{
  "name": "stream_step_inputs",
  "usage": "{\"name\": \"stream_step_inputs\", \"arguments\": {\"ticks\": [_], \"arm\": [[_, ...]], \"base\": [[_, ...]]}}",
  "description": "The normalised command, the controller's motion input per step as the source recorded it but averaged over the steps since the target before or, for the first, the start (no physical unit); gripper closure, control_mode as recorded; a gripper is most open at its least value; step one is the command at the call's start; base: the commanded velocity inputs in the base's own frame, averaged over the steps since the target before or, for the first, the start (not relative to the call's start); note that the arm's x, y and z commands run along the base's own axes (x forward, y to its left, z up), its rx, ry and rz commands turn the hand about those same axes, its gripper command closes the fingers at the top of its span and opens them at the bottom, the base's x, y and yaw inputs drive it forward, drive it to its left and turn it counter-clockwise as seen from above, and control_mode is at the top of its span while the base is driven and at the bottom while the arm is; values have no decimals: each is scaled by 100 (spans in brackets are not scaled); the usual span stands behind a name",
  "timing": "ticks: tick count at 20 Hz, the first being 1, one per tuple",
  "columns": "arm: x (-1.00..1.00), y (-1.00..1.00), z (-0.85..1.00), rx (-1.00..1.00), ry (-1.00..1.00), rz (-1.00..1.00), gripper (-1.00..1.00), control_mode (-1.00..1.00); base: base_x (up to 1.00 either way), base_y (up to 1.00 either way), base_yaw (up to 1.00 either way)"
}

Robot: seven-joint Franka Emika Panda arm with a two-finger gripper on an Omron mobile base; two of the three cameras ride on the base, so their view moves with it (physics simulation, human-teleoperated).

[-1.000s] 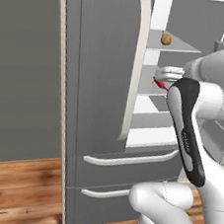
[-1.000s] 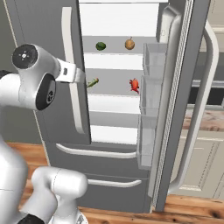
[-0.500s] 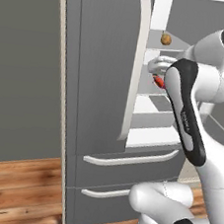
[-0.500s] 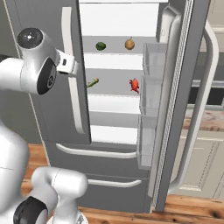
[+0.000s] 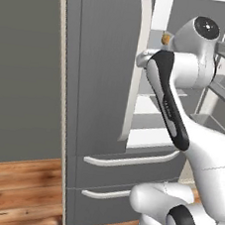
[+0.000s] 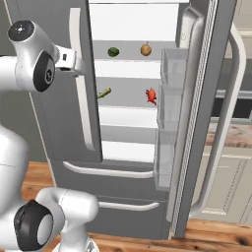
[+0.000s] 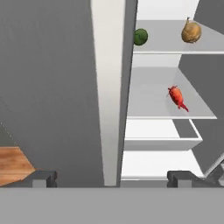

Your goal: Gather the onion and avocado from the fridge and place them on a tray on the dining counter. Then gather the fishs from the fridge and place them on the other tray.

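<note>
From the left base view, the onion (image 5: 165, 38) peeked past the arm. From the right, avocado (image 6: 113, 51) sat near the top shelf's left edge. Hand view: gripper (image 7: 112, 177) gaped empty before the closed fridge door (image 7: 52, 87), risking collision.

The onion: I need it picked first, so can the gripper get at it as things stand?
Probably not directly: the open gripper faces the closed left door's handle, while the onion sits on the top shelf, off to one side.
</note>
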Motion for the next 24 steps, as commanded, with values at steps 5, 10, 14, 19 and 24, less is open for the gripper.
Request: {"name": "stream_step_inputs", "arguments": {"ticks": [5, 10, 14, 19, 24], "arm": [[33, 3, 0, -3, -12, 1, -100, -100], [34, 3, 0, 0, -1, 1, -100, -100], [39, 4, 0, 0, 0, 0, -100, -100], [40, 7, 0, 0, 0, 0, -100, -100], [39, 11, 0, 0, 0, 0, -100, -100]], "base": [[0, 0, 0], [0, 0, 0], [0, 0, 0], [0, 0, 0], [0, 0, 0]]}}
